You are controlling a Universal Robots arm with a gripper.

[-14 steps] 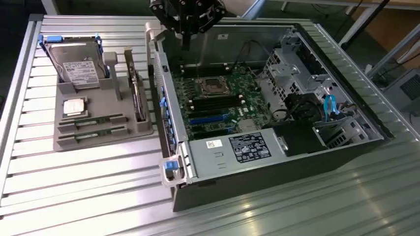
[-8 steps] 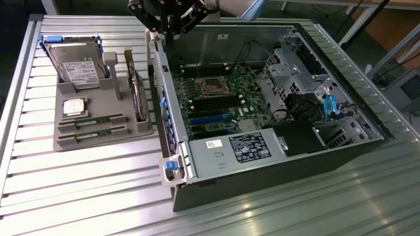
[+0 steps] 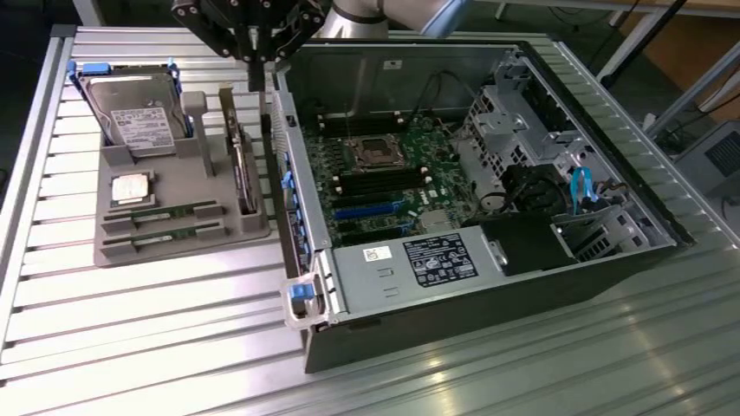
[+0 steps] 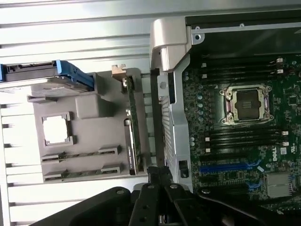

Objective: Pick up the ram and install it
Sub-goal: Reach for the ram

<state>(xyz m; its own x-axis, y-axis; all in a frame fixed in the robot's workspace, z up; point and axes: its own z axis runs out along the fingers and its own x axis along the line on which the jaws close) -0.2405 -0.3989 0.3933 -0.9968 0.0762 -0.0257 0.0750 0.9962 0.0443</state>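
Observation:
Two green ram sticks lie side by side in slots at the front of a grey tray: one ram stick and the second next to it. My gripper hangs high above the strip between the tray and the open computer case, well apart from both sticks. Its fingers look shut with nothing between them. Inside the case lies the motherboard, with dark memory slots beside the processor socket.
The tray also holds a hard drive in a blue frame, a square silver processor chip and an upright expansion card with a metal bracket. A power supply sits in the case. The table is slatted metal.

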